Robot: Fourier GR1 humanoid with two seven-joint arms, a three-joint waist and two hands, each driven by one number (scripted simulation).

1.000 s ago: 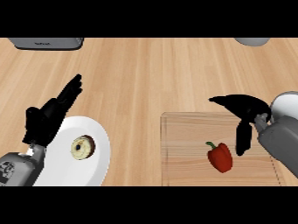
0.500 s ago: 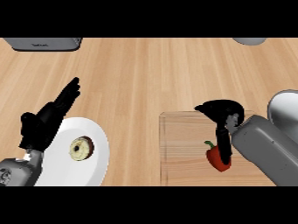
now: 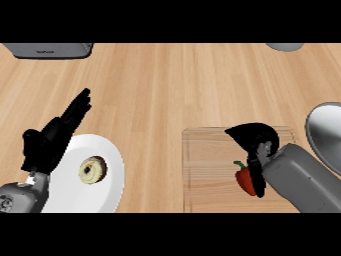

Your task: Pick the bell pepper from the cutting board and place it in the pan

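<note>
Lower now, the right hand [image 3: 256,145] holds its open fingers at the bell pepper [image 3: 244,181]; the left hand [image 3: 51,142] rests open. If the grasp sits off-centre, the pepper could roll across the cutting board [image 3: 206,170].

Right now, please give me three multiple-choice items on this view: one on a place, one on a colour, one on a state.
1. Where does the bell pepper lie?
A. on the cutting board
B. in the pan
C. on the white plate

2. What colour is the bell pepper?
A. yellow
B. red
C. purple

3. How is the left hand?
A. curled round the doughnut
B. open, fingers straight
C. pressing on the pan

Key: 1 A, the pepper rests on the board beside the right hand. 2 B, red body with green stem. 3 B, fingers extended beside the plate, holding nothing.
</note>
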